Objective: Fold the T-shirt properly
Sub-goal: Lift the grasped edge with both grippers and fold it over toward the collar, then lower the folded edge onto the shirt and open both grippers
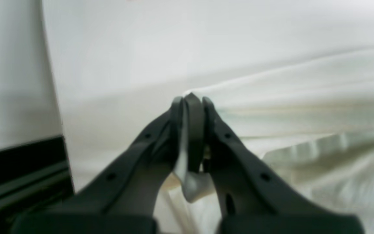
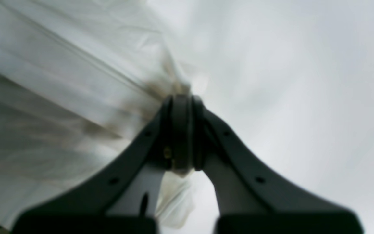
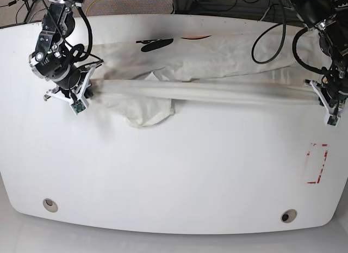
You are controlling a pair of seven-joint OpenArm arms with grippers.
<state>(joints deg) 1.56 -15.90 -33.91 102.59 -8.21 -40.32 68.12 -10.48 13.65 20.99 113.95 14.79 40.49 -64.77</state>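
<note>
Though stretched taut, T-shirt [image 3: 217,92] print mostly hidden, folded under.

T-shirt [image 3: 217,90]: cream-white, faint yellowish shading in folds beside the jaws; black lettering and an orange streak on the far edge. Left gripper [image 1: 190,100] and right gripper [image 2: 181,99]: matte dark grey-black. Table [image 3: 174,177]: plain white, with a red-outlined rectangle [image 3: 317,164] below the left jaws.
</note>
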